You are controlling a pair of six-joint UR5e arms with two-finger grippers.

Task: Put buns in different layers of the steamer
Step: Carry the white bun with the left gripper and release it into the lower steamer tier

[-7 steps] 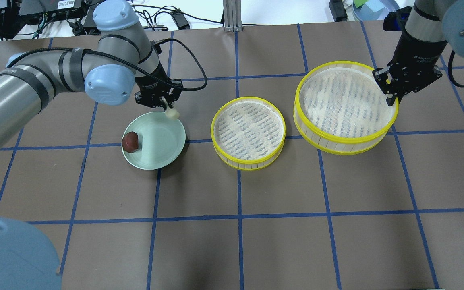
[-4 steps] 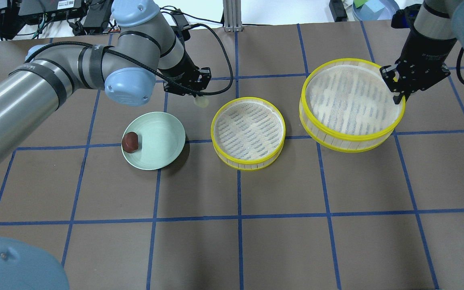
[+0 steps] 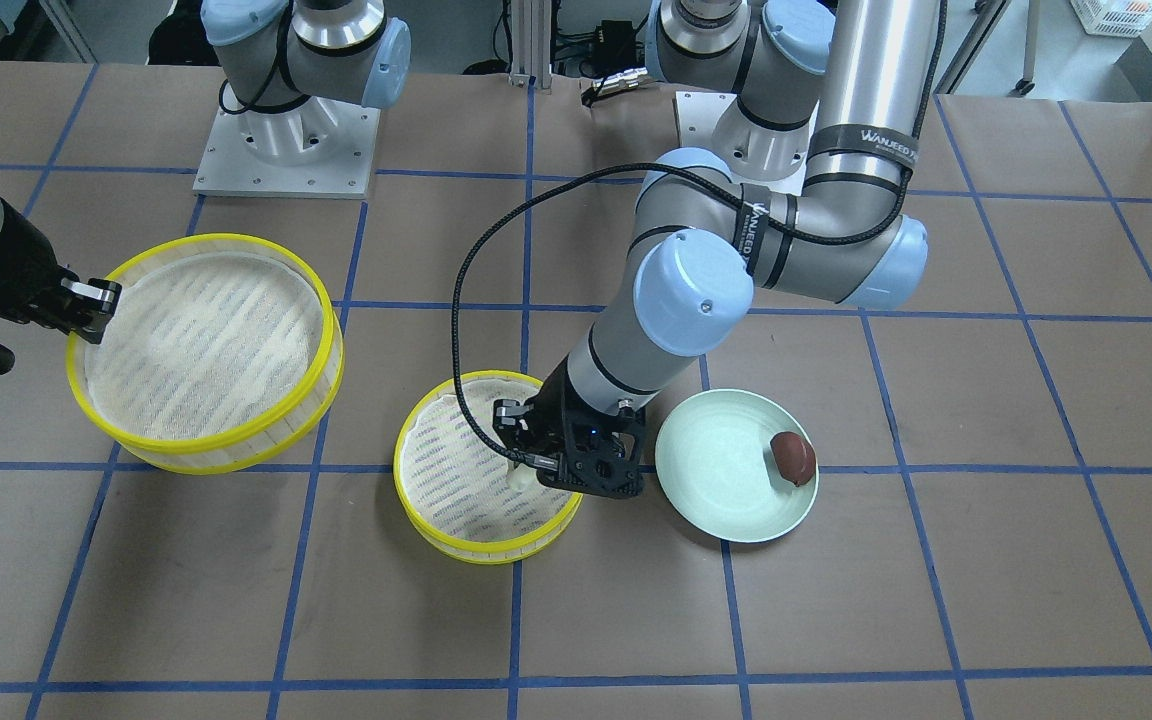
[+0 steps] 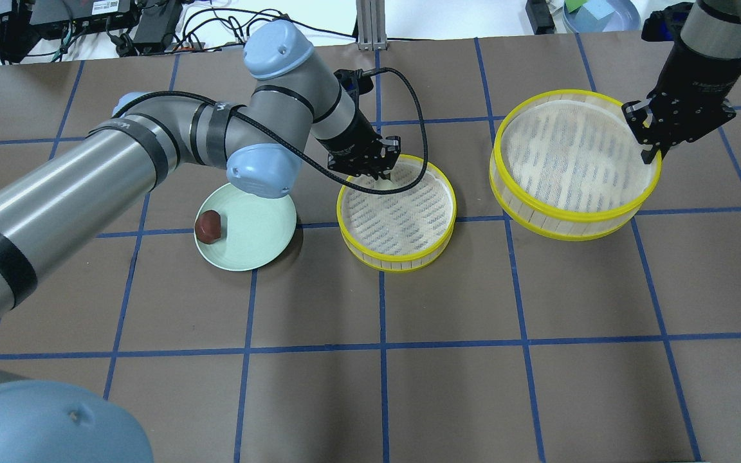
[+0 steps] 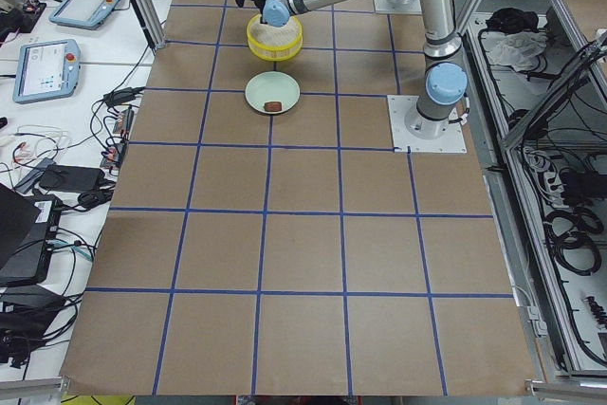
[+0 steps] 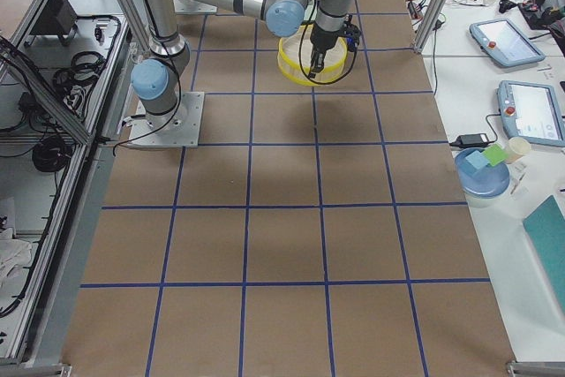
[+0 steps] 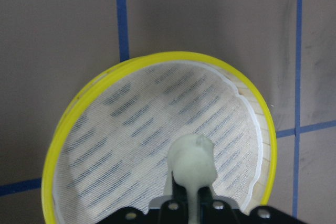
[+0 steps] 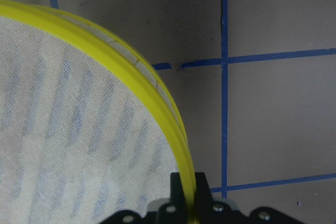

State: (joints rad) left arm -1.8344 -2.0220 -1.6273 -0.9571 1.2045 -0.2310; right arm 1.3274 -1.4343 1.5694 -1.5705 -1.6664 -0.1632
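Observation:
My left gripper (image 4: 378, 172) is shut on the cream-white bun (image 7: 191, 162) and holds it low over the far side of the smaller steamer layer (image 4: 402, 262), which also shows in the front view (image 3: 476, 548). The bun is just visible under the fingers in the front view (image 3: 516, 481). The dark reddish-brown bun (image 4: 208, 226) lies on the pale green plate (image 4: 261, 235). My right gripper (image 4: 652, 149) is shut on the yellow rim (image 8: 182, 167) of the larger steamer layer (image 4: 570, 225) at its right side.
The brown table cover carries a grid of blue tape lines. The left arm's cable loops over the smaller layer's far rim (image 4: 409, 164). The plate (image 3: 716, 480) sits close to the smaller layer on the robot's left. Cables and gear lie beyond the far table edge.
My left gripper carried the cream-white bun from above the plate rightward to over the smaller layer. My right gripper kept the larger layer about where it was.

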